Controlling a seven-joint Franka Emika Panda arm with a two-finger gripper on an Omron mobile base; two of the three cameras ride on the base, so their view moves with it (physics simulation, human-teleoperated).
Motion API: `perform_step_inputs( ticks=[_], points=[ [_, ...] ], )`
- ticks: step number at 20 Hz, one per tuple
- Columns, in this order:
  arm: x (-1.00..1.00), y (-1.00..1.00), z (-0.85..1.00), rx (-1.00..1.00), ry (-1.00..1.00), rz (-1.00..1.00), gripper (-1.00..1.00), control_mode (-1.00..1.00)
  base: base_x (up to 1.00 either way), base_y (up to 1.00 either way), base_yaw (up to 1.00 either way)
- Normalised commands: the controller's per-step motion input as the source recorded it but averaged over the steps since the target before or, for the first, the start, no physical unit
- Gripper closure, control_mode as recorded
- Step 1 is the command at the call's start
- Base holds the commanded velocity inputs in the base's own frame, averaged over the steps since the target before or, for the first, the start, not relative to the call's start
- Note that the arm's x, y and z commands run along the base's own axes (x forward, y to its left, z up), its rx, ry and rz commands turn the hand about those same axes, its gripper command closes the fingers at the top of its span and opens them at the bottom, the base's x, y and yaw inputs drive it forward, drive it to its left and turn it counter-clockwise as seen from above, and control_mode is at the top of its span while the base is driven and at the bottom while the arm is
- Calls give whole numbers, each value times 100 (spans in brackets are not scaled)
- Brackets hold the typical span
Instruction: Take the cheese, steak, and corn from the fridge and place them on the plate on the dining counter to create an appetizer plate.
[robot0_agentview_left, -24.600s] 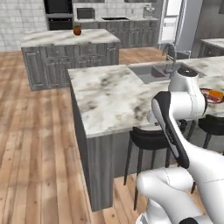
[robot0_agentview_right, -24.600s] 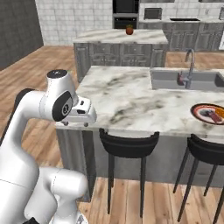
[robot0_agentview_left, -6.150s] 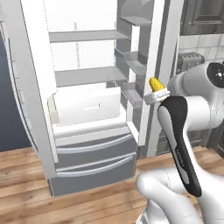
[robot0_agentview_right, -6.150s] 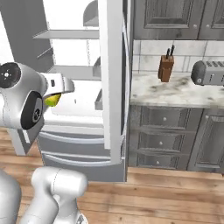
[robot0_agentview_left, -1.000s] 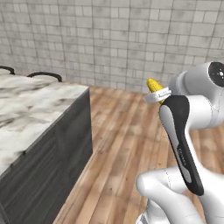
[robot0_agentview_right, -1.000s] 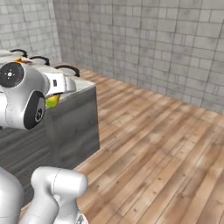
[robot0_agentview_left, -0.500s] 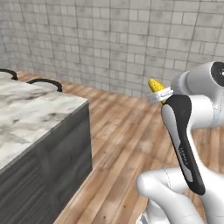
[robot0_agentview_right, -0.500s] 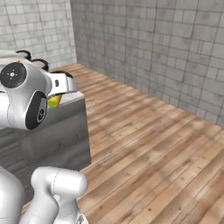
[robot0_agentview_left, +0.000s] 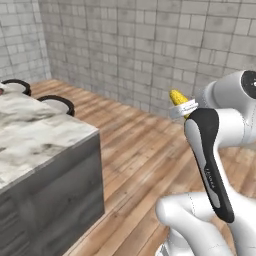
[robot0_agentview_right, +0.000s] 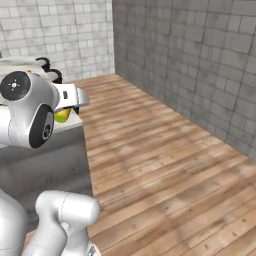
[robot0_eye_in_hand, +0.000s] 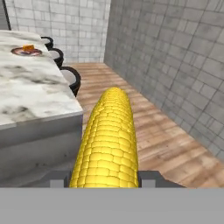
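Observation:
My gripper (robot0_eye_in_hand: 105, 177) is shut on the corn (robot0_eye_in_hand: 109, 140), a yellow cob that points away from the hand. The cob's yellow tip sticks up above the wrist (robot0_agentview_left: 177, 97), and its green end shows under the hand (robot0_agentview_right: 62, 115). The dining counter (robot0_eye_in_hand: 35, 92) of veined marble stretches away on the left, and I am held off its near end. Far along it lies the plate (robot0_eye_in_hand: 19, 51), with the orange cheese (robot0_eye_in_hand: 29, 47) on it. The steak cannot be made out at this distance. The fridge is out of view.
Black stools (robot0_eye_in_hand: 70, 75) stand along the counter's right side, and two of them show beyond the counter's end (robot0_agentview_left: 57, 104). A grey tiled wall (robot0_eye_in_hand: 175, 57) runs along the right. Bare wooden floor (robot0_agentview_right: 160, 160) lies between the wall and the counter.
The whole picture has shifted, so the base has driven and turned; the counter end now sits closer and further left. The corn stays in the gripper, held the same way.

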Motion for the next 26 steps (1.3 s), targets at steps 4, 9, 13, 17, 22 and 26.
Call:
perform_step_inputs(
  ticks=[4,9,13,17,22,26],
  points=[
    [0,0,0,0,0,0,100,100,100,-83,46],
    [0,0,0,0,0,0,100,100,100,-82,47],
    [0,0,0,0,0,0,100,100,100,-84,47],
    [0,0,0,0,0,0,100,100,100,-87,46],
    [0,0,0,0,0,0,100,100,100,-83,45],
    [0,0,0,0,0,0,100,100,100,-83,46]
  ],
)
